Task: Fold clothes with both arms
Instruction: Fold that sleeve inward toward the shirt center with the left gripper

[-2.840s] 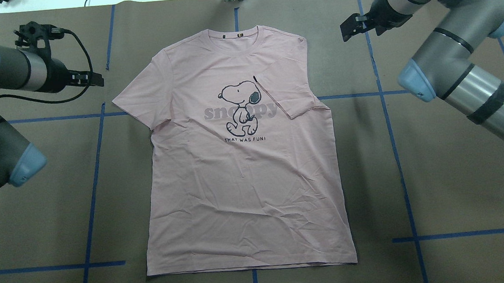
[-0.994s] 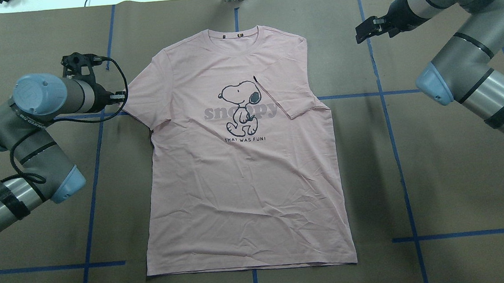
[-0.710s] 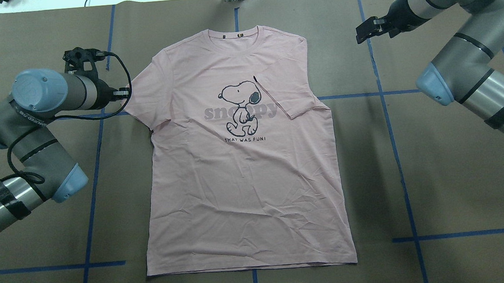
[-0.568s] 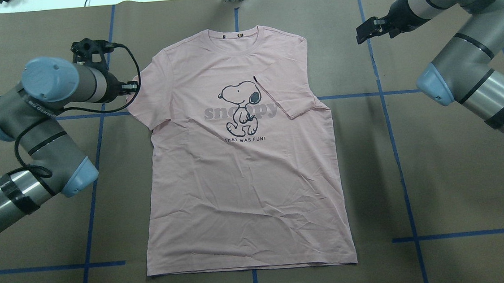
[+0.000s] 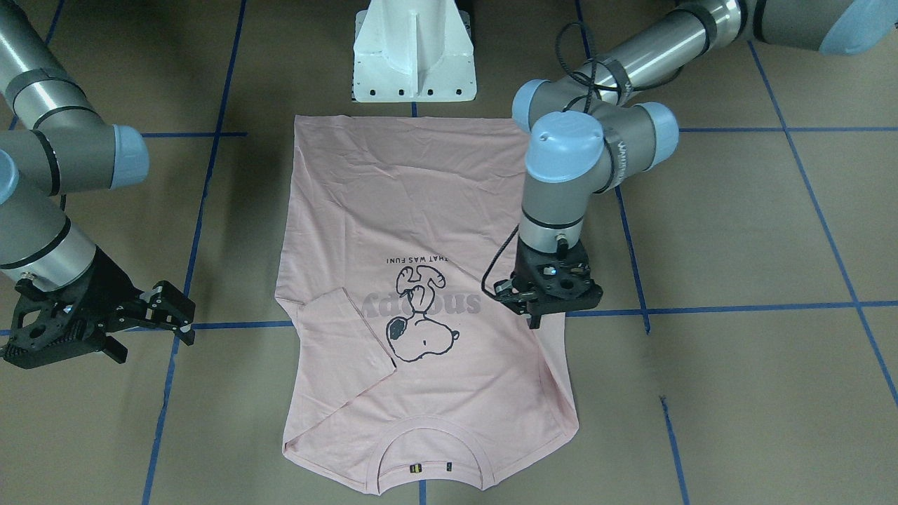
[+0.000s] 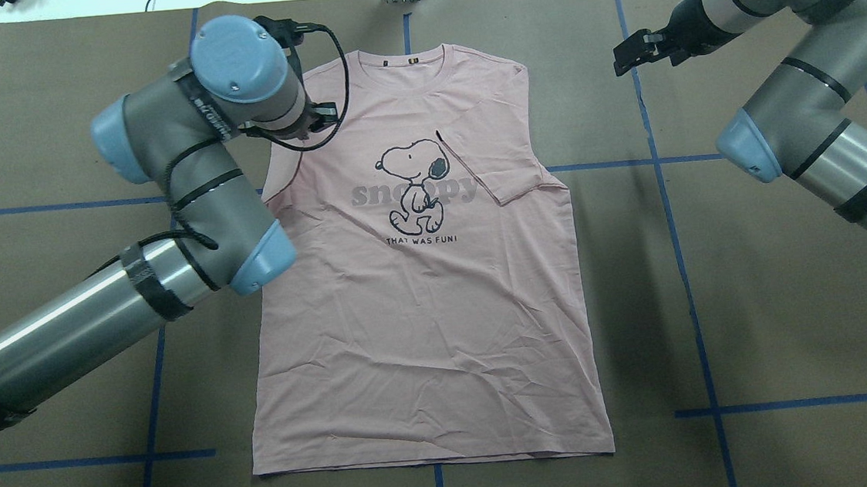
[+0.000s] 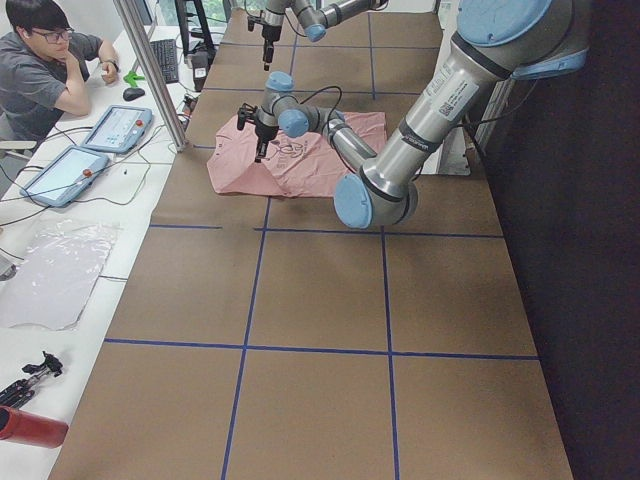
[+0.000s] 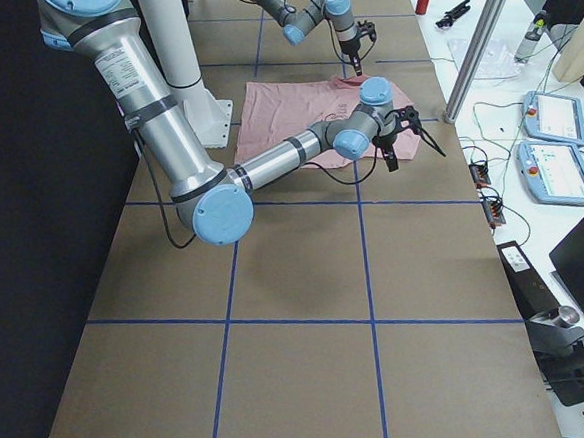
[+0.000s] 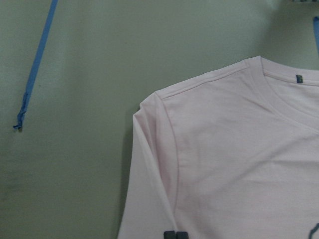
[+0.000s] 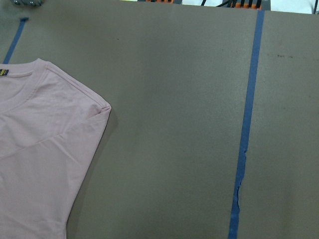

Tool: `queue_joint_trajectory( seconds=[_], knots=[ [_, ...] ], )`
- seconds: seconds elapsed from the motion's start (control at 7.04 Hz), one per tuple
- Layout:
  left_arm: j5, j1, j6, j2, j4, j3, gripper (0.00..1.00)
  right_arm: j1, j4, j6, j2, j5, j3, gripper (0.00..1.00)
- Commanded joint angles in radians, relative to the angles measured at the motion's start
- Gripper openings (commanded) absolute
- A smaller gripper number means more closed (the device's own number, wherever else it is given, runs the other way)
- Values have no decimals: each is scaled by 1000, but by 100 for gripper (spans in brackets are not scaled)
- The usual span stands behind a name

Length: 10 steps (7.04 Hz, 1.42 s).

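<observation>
The pink T-shirt lies flat, picture side up, in the middle of the desk, with one sleeve folded in by the dog. The left arm has its jaws pinching the other sleeve, I think to pull it across too. The right arm hangs off to the side, out of the way, jaws spread and holding nothing.

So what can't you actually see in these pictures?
Overhead view: the left arm covers most of the T-shirt's left sleeve and of the left hand.
Left wrist view: only the left hand's fingertips show, cut off by the bottom edge.
Front view: the collar label is too small to read.
</observation>
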Motion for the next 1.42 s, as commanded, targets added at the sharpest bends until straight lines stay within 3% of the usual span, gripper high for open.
queue_joint_trajectory(
  seconds=[0.0,0.14,0.43,0.71,0.99,1.28],
  knots=[
    [10,35,-61,-129,11,160,0,-2,0,0,0,0,1,100],
    [8,35,-10,-117,3,155,99,-2,0,0,0,0,1,100],
    [-3,35,83,-53,-6,14,100,-2,-6,43,2,6,10,100],
    [-54,37,101,106,-12,-242,100,-93,-23,287,-58,-14,158,100],
    [-59,121,90,287,-124,-466,100,-318,-180,478,-151,-235,416,100],
    [-56,202,55,381,-132,-587,100,-609,-207,729,-334,-494,663,100]
  ],
)
